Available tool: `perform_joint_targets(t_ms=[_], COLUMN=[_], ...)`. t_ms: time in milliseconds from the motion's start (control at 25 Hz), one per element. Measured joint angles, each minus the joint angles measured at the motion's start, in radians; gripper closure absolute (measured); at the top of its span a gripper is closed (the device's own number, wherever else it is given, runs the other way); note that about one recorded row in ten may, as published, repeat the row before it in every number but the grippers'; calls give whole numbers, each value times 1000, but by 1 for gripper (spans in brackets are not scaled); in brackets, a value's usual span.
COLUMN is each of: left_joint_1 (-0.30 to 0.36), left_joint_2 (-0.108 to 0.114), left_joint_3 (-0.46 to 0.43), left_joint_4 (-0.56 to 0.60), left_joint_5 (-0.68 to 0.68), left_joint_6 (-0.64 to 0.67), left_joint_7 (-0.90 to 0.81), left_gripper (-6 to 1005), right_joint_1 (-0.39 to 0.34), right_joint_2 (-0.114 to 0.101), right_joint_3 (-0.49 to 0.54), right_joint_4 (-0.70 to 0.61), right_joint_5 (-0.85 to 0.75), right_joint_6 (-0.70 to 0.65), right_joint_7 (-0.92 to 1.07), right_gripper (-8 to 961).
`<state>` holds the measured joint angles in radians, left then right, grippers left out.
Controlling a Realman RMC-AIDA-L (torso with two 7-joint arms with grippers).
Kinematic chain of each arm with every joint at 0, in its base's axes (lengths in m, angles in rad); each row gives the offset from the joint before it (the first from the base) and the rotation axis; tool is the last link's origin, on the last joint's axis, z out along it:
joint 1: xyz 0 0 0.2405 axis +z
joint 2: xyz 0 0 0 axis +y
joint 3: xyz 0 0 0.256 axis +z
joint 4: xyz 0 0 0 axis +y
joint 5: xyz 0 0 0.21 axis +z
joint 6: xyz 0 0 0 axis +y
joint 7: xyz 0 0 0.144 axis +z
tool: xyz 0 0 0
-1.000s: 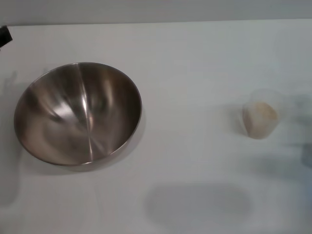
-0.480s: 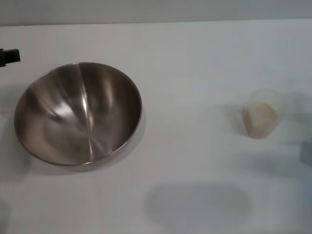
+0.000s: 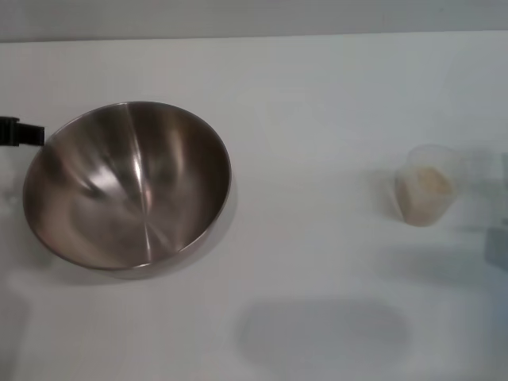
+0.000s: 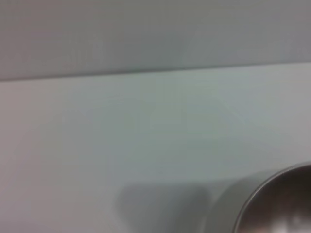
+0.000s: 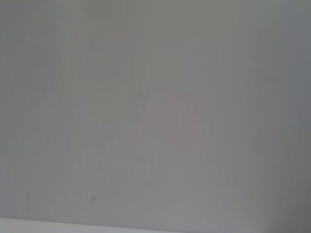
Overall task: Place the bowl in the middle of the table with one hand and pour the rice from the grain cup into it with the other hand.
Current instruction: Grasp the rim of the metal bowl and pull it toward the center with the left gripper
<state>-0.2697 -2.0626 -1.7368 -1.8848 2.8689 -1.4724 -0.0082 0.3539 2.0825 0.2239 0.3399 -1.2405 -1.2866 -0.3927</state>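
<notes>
The bowl (image 3: 127, 184), wide brushed steel and with nothing in it, rests on the white table (image 3: 317, 103) left of the middle. Part of its rim (image 4: 272, 194) appears in the left wrist view. A black tip of my left gripper (image 3: 19, 132) pokes in from the left edge, right beside the bowl's rim. The grain cup (image 3: 426, 193), frosted clear plastic, stands upright at the right with pale rice (image 3: 429, 184) inside. A faint grey blur (image 3: 497, 248) at the right edge, just beyond the cup, appears to be my right arm. The right wrist view holds only a plain pale surface.
The table's far edge (image 3: 254, 36) runs along the top of the head view, with a grey wall behind it. A soft shadow (image 3: 321, 329) lies on the tabletop near the front, between bowl and cup.
The black tip of my left gripper has come down and inward along the left edge, from well above the bowl to its rim. Bowl and cup have stayed put.
</notes>
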Motion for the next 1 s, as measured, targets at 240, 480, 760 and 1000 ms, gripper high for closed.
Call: perform_joint_targets(t_ms=[240,480,760,1000], left_joint_1=[-49,-106,-127,-143], left_joint_2=[-1,-1,-1,1], left_joint_3=[-19,-30,-35,-36], left_joint_4=[80,189,237,277], left_joint_5=[-11,-32,-38,-29], left_joint_6=[-39,-50,-40,-36], left_joint_7=[9,27,38,39], left_gripper=[184,186,185,185], right_joint_1=[0,0,4,8], right_joint_2=[-1,-1,-1,-1], right_joint_3=[0,0,2,3], right_joint_4=[-9,-11,-18,-20], right_joint_5=[-9,-9,-10,-10], right_joint_6=[-3,-6,-6,-6], right_joint_7=[0,0,0,0], right_gripper=[312,312,313,312])
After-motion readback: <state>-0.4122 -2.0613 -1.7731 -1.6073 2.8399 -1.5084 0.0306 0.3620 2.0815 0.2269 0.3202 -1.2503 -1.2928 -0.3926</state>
